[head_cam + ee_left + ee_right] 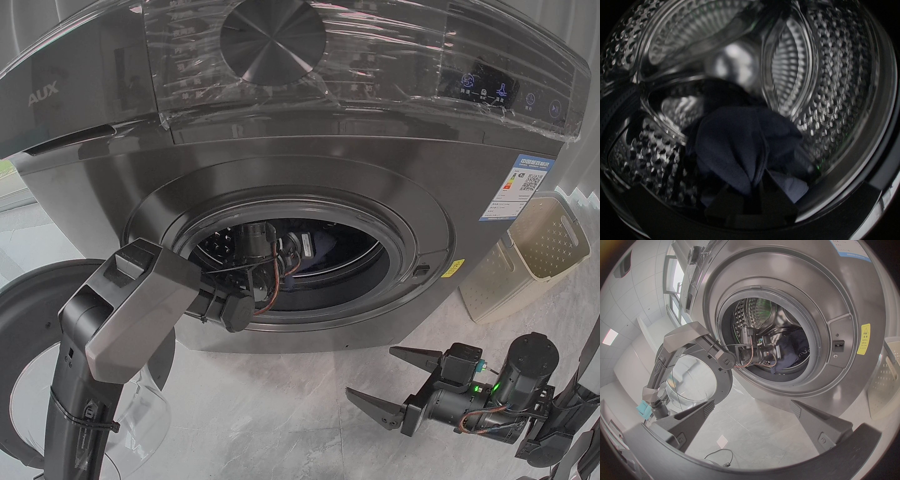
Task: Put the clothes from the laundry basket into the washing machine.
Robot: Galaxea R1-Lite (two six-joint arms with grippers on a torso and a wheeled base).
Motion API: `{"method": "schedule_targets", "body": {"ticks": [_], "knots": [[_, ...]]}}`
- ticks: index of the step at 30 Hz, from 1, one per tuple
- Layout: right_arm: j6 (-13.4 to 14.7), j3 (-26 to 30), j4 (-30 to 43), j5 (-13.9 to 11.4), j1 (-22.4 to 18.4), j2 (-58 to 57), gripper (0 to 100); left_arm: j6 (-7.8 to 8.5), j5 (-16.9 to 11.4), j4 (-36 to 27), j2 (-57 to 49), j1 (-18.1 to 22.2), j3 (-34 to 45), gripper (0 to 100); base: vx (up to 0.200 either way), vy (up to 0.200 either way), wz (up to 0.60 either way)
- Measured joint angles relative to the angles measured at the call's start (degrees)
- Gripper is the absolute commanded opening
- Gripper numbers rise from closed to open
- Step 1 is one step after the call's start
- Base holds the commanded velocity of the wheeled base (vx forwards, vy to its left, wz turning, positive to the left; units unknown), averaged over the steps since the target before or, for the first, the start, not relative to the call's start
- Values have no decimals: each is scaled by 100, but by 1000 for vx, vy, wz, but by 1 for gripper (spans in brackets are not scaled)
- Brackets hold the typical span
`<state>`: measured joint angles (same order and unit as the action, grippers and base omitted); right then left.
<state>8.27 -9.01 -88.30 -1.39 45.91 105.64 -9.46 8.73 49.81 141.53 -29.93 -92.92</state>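
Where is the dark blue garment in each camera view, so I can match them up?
Head view: dark blue garment inside the drum, just right of the left arm at the door opening.
Left wrist view: garment in the middle of the picture, bunched before the drum's back wall.
Right wrist view: garment inside the opening, past the left arm.
Shared landmark: the perforated drum wall.

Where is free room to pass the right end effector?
Free: floor between washing machine and right end effector; right part of the door opening. Crowded: the opening's left part, where the left end effector holds dark clothes.
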Motion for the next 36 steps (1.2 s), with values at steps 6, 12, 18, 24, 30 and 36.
{"method": "schedule_targets", "body": {"ticks": [6, 12, 18, 24, 30, 36], "knots": [[0, -6, -2, 0, 0, 1, 100, -101, 205, 197, 328, 16, -1089, 0, 0, 0, 0], [0, -13, -2, 2, 0, 1, 100, -160, 312, 293, 662, 41, -1854, 0, 0, 0, 0], [7, -11, 0, 5, -5, 4, 100, -169, 512, 315, 919, 96, -2128, 100, 0, 0, 0], [7, -6, 0, 6, -5, 1, 100, -187, 566, 263, 933, 16, -2119, 100, 0, 0, 0], [7, 0, 0, 9, -5, 0, 100, -154, 600, 238, 634, -85, -1340, 100, 0, 0, 0], [7, 6, 0, 9, -5, 0, 100, -113, 534, 274, 61, -201, -179, 100, 0, 0, 0]]}}
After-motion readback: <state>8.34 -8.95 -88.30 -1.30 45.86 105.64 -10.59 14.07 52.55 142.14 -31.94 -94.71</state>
